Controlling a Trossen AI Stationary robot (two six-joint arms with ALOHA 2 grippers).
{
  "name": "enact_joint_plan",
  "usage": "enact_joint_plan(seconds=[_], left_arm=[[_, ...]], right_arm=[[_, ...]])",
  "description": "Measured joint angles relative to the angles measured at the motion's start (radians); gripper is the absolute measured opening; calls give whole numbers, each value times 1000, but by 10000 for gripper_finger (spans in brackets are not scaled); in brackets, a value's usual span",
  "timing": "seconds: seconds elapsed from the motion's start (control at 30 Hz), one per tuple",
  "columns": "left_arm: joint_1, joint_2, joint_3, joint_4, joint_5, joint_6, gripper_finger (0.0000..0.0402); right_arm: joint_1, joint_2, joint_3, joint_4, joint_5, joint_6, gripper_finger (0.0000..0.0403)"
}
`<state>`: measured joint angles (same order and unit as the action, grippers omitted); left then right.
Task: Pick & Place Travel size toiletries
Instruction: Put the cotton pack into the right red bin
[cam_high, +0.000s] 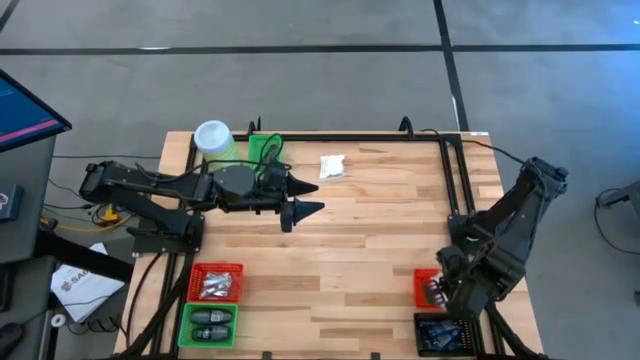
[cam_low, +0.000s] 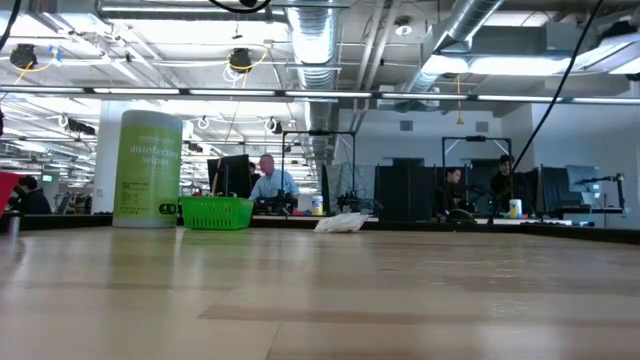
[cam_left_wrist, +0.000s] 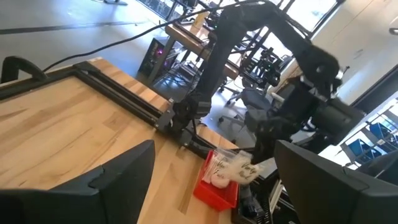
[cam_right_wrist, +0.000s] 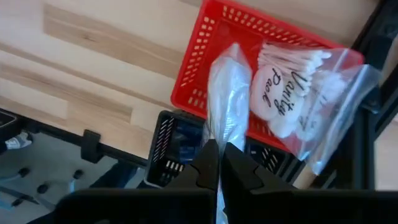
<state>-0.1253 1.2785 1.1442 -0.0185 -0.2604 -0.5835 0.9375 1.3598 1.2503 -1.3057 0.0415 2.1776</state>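
Sachet (cam_right_wrist: 227, 99), clear and crinkly, hangs pinched in my right claw (cam_right_wrist: 217, 163) above the red bin (cam_right_wrist: 214, 37) at the table's near right corner, while my left claw (cam_high: 303, 197) waits spread mid-table.

A slim silvery packet (cam_right_wrist: 227, 99) was held upright between the closed fingers of the right gripper (cam_right_wrist: 217, 163), above a red bin (cam_right_wrist: 205, 56) at the table's right near corner. A clear bag of cotton swabs and pads (cam_right_wrist: 298, 93) (marked "Vanity Pack") lay in that bin. A white crinkly sachet (cam_high: 332, 166) rested alone near the far edge.
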Motion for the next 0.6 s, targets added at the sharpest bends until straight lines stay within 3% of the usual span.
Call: enact_joint_plan(seconds=[0.3,0.6], left_arm=[[0,0,0,0,2,2,324],[-4,0,0,-1,4,2,324]], right_arm=[[-2,0,-179,117,-27,40,0],[-23,-1,-173,50,-16,49,0]])
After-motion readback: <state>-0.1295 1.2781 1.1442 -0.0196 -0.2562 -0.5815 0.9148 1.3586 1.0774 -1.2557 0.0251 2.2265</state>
